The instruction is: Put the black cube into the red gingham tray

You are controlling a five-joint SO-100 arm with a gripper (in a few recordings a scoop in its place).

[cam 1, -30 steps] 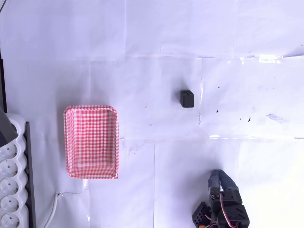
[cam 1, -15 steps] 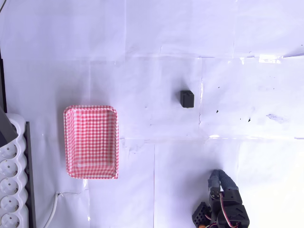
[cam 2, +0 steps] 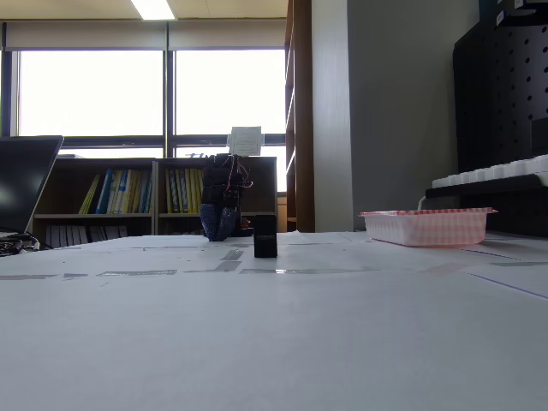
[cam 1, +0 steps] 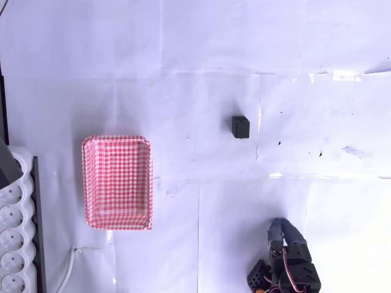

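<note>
Overhead, the cube (cam 1: 241, 127) sits at centre, the tray (cam 1: 116, 182) at left, well apart. The arm (cam 1: 285, 266) is folded at bottom right; I cannot tell whether its jaws are open.

Arm (cam 1: 287, 268) sits folded at the bottom edge in the overhead view; in the fixed view (cam 2: 223, 201) it stands upright. Gripper state indiscernible.

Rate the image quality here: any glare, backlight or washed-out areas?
Overhead view: evenly lit, small glare spots on the taped white sheets; black cube and red gingham tray crisp. Fixed view: bright windows backlight the scene, leaving the arm and cube as dark silhouettes.
</note>
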